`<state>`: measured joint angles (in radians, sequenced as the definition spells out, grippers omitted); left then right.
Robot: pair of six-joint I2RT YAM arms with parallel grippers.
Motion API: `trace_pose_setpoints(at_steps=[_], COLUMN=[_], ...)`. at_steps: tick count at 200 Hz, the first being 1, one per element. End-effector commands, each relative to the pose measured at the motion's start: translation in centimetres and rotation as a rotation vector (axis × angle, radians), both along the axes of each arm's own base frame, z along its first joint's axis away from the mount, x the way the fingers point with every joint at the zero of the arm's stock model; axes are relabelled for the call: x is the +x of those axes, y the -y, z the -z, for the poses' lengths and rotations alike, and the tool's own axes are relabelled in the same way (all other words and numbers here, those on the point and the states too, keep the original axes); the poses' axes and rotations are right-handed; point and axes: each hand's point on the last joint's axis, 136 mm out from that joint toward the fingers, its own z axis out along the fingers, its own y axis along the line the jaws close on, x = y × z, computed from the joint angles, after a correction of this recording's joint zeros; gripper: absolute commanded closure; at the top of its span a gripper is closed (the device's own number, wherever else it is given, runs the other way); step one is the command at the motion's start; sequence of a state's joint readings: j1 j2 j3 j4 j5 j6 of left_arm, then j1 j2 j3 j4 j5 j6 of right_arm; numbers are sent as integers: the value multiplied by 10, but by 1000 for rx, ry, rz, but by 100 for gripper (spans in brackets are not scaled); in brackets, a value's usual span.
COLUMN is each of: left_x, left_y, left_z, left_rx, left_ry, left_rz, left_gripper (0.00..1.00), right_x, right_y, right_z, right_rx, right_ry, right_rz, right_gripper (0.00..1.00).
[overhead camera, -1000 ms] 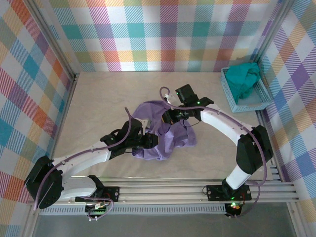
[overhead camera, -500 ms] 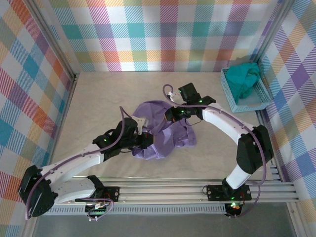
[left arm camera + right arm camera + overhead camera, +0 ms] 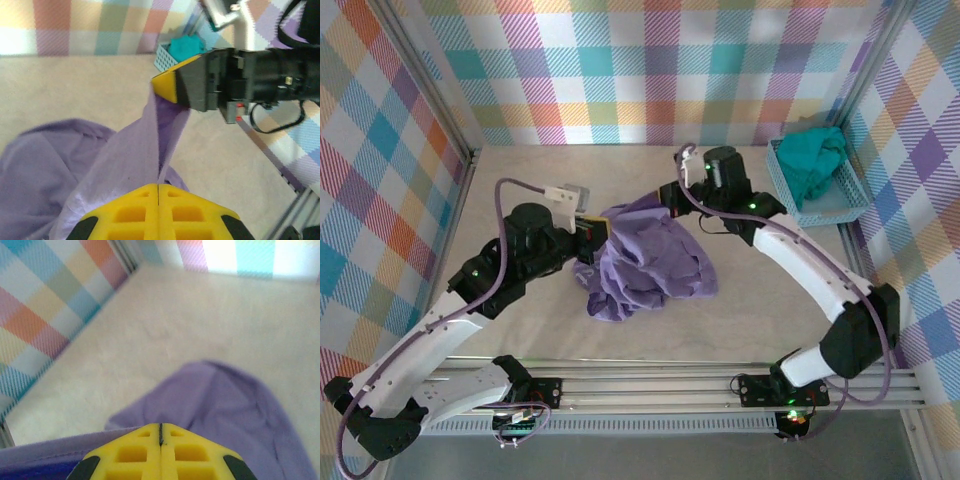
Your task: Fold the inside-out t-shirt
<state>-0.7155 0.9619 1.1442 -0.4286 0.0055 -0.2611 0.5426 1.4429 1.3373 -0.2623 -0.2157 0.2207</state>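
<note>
The inside-out t-shirt (image 3: 655,262) is lavender-purple and hangs bunched between my two grippers above the middle of the table, its lower part resting on the surface. My left gripper (image 3: 592,228) is shut on one edge of it; in the left wrist view the yellow fingertips (image 3: 158,186) pinch a taut strip of the t-shirt (image 3: 130,150) that runs up to my right gripper (image 3: 170,85). My right gripper (image 3: 672,195) is shut on the other end, and in the right wrist view its jaws (image 3: 160,425) meet over the purple t-shirt (image 3: 225,400).
A light blue basket (image 3: 850,200) holding a teal-green garment (image 3: 815,160) stands at the back right against the plaid wall; the same garment (image 3: 186,46) shows in the left wrist view. Plaid walls close the table on three sides.
Both arms have risen and moved toward the back, lifting and stretching the t-shirt between them. The left gripper closed on the fabric before lifting.
</note>
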Motion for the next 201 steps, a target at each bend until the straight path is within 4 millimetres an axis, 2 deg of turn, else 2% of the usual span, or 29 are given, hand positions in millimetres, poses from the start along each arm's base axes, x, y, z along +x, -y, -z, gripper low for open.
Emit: trace_pose_setpoints(at_steps=[1,25,42,61,82,108,121,144,172,201], left_x=[9,-5,-17,-22,-23,-29,-31,-37,-41,-27], left_y=[-12,18,49,76,105,134,132,109,70,30], left_z=[-10,-4,6,26,43,57,63,64,51,35], left_rx=[50,-24,-125,-168,-174,-155,-123,-63,-50,-75], left_ry=[47,41,12,-39,-59,-111,-123,-71,0,71], left_rz=[-53,123,270,341,382,473,475,439,376,252], left_gripper=[100,100,100,100,100,82,70,55,48,42], right_x=[8,2,-1,-4,-11,-26,-32,-45,-67,-87], right_y=[6,1,-11,-24,-42,-54,-52,-45,-36,-25], right_z=[-63,-100,-111,-110,-101,-88,-80,-71,-70,-72], right_rx=[99,114,123,132,168,195,170,146,173,225], right_ry=[213,318,347,342,308,298,317,361,399,422], right_rz=[37,-23,-104,-186,-309,-445,-472,-537,-687,-824], right_gripper=[99,100,100,100,100,100,100,100,100,100])
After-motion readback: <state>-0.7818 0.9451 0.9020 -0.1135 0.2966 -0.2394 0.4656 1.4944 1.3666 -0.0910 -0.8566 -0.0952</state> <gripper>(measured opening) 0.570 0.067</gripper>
